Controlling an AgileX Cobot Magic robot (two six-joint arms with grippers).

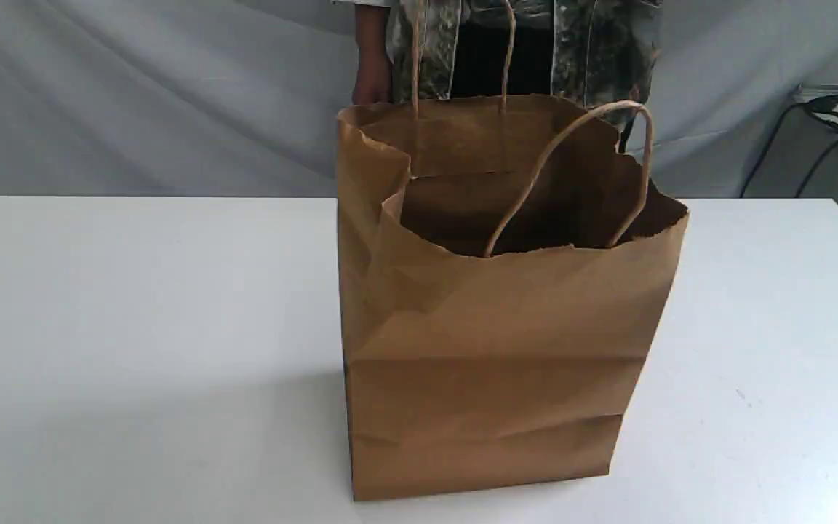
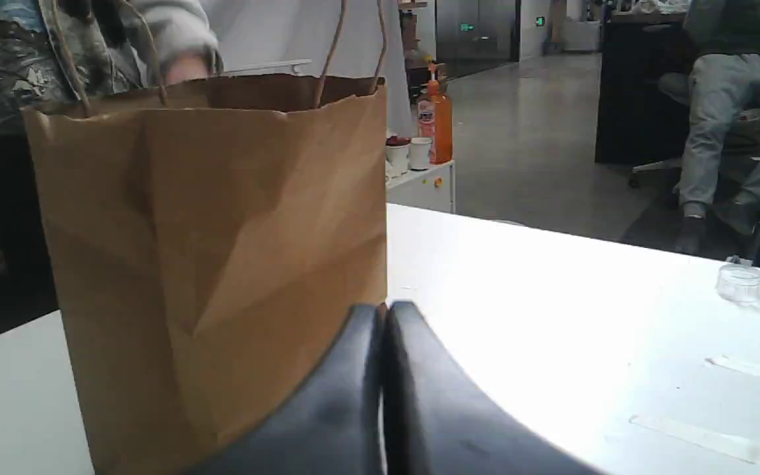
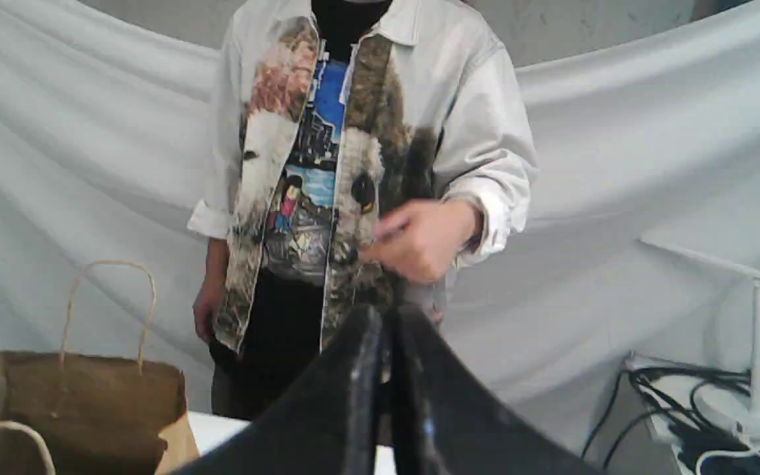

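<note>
A brown paper bag (image 1: 492, 349) stands upright mid-table (image 1: 135, 327), its flat base keeping the mouth gaping upward, a person (image 3: 353, 165) at twelve o'clock behind it, while the left tool (image 2: 383, 310), near the bag's side, and the right tool (image 3: 383, 313) (farther off) grip nothing, fingers pressed together.

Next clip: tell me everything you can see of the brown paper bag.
The brown paper bag stands upright on the white table, mouth open, inside dark. Creased kraft-like paper, ragged top edge, one side fold pushed inward. Two twisted paper handles: the near handle arches over the mouth, the far handle stands up past the frame. The exterior view shows no claw touching it.
</note>
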